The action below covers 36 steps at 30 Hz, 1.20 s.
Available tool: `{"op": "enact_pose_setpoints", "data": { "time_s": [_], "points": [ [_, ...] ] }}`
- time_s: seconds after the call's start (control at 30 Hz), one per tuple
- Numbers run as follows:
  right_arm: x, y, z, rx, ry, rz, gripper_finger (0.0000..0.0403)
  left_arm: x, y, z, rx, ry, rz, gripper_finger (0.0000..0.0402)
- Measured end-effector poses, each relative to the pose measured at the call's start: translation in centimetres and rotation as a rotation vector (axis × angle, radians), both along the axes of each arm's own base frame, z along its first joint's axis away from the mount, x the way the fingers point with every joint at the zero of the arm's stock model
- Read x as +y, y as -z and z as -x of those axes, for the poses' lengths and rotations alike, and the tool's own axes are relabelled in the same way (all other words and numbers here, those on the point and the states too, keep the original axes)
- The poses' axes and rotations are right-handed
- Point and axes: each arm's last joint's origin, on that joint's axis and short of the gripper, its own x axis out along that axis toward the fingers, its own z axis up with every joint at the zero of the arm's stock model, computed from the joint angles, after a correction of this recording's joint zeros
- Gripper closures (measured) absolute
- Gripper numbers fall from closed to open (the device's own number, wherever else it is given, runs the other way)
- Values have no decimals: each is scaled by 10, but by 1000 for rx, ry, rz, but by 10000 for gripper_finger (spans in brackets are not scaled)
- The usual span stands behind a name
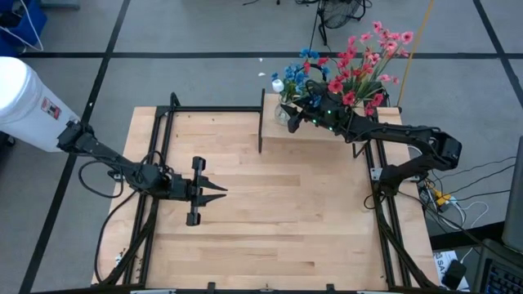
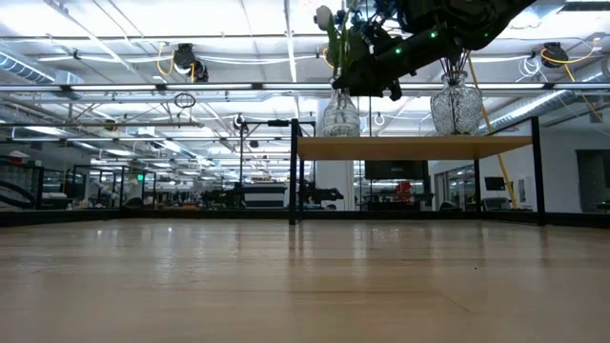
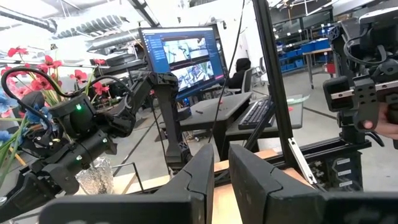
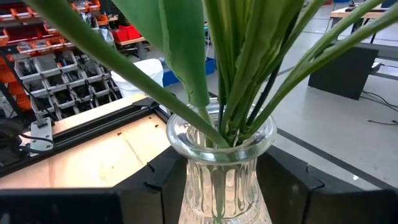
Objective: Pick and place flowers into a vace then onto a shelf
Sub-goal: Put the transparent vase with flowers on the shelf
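Observation:
A clear ribbed glass vase [image 4: 221, 183] stands with its base on the raised pale shelf [image 2: 410, 148] near the shelf's dark upright panel [image 1: 261, 122]. It holds green stalks with blue flowers [image 1: 304, 69] and a white bud [image 1: 278, 84]. My right gripper [image 1: 288, 113] reaches level across the shelf, a finger on each side of this vase's neck. A second vase [image 2: 456, 107] farther right on the shelf carries the red-pink flowers [image 1: 368, 57]. My left gripper [image 1: 216, 190] hovers over the table's left half, slightly open and holding nothing. My right gripper has the vase's neck [image 4: 186, 174], just under the flared rim, between its two fingers [image 4: 155, 183], one against each side. The fingers come in level from the table's right. The vase stands upright, its base on the shelf.
Black frame rails [image 1: 162, 163] run along the table's left and right [image 1: 382, 220] sides. A large white cylinder [image 1: 24, 98] sits off the far left corner. Bare wooden tabletop [image 1: 278, 212] lies between the arms.

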Motion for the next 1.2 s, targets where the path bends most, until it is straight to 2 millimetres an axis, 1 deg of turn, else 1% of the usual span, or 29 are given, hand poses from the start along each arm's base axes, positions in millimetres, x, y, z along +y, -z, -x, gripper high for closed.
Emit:
{"op": "enact_pose_setpoints", "data": {
  "time_s": [0.27,0.5,0.77,0.93,1.2],
  "points": [
    [0,0,0,0,0,0,247,0,0,0,0,0,0,344],
    [0,0,0,-2,0,1,229,0,0,0,0,0,0,344],
    [3,-3,-3,-20,-17,32,226,0,0,0,0,0,0,344],
    [6,-5,-4,-35,-27,39,202,0,0,0,0,0,-1,344],
    [8,-5,-5,-39,-29,42,137,0,0,0,1,0,-1,344]
  ]
}}
